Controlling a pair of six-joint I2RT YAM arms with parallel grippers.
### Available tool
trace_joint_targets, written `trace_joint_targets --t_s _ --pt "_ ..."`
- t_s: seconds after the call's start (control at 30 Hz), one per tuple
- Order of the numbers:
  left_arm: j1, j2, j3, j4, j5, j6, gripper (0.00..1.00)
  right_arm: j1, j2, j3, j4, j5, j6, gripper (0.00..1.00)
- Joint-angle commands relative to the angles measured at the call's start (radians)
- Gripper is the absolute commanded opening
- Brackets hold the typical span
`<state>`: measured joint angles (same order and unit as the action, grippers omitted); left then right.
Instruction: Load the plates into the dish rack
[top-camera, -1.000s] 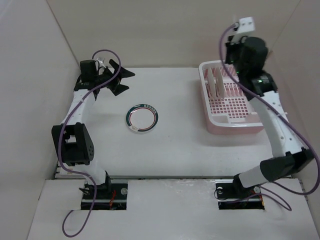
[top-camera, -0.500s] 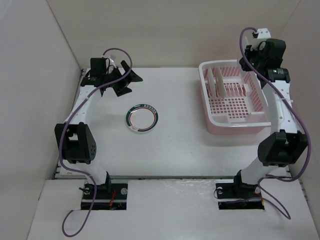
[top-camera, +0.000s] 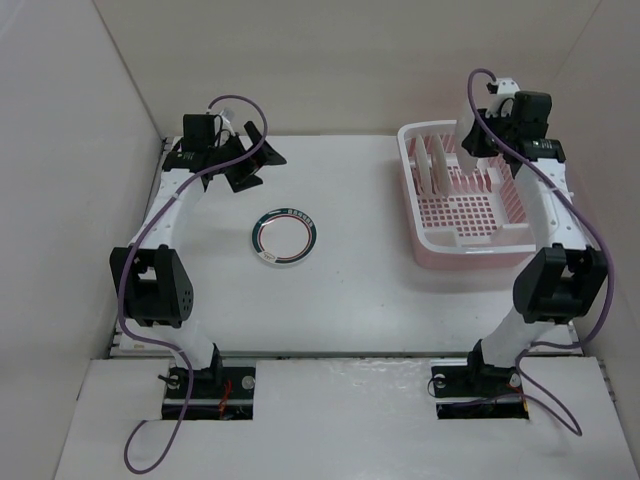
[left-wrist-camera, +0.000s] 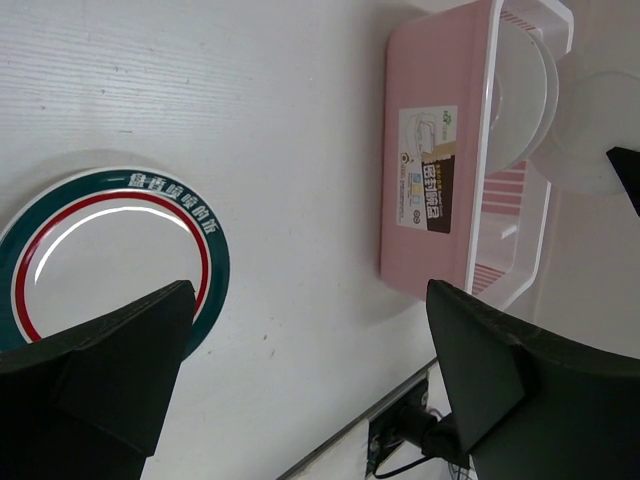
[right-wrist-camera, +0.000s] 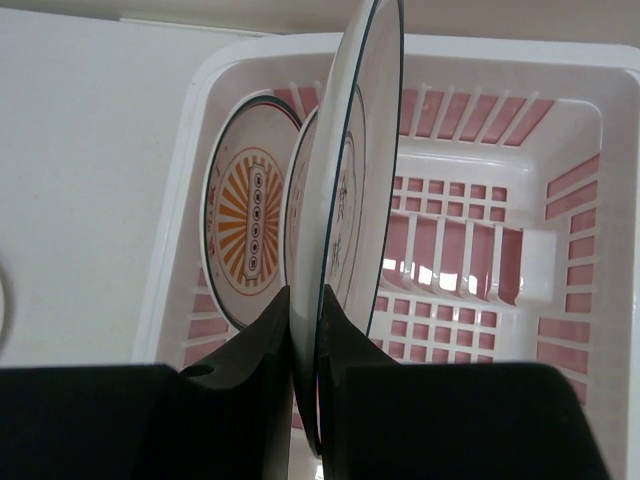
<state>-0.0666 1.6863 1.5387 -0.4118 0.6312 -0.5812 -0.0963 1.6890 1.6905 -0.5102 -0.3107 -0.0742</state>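
In the top view, nearest the arm bases, the green-rimmed plate (top-camera: 284, 236) lay flat on the white table (top-camera: 360, 290). It sat a little left of the frame's centre, well apart from the dish rack (top-camera: 470, 258) at the right.

Beyond it, in the upper left of that view, the left gripper (top-camera: 258, 168) hung over the table with its pincer spread wide and nothing in it. In its wrist view the two dark fingers (left-wrist-camera: 100, 380) filled the lower corners. The green-rimmed plate showed at the left edge and the rack's pink side at the upper right.

Farther back, in the upper right of the top view, the right gripper (right-wrist-camera: 305, 305) was over the far part of the rack. Its pincer was clamped narrow on the rim of the ringed plate (right-wrist-camera: 345, 220), which it held on edge and nearly upright. Whether the plate's lower edge touched the rack floor could not be told.

Past it in the right wrist view, a sunburst plate (right-wrist-camera: 245, 225) stood upright against the rack's left wall. A second plate (right-wrist-camera: 300, 200) stood just beside it, mostly hidden, so its pattern could not be made out.
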Motion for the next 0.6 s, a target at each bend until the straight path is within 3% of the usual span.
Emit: trace_joint_targets --t_s 0.0,0.57 --pt "-0.004 -0.011 0.026 0.001 0.001 0.024 1.0 0.004 0.007 0.005 0.059 0.025 -0.027 0.0" --pt "-0.004 -0.011 0.037 -0.009 -0.014 0.043 1.0 0.004 0.103 0.017 0.015 0.018 -0.038 0.0"
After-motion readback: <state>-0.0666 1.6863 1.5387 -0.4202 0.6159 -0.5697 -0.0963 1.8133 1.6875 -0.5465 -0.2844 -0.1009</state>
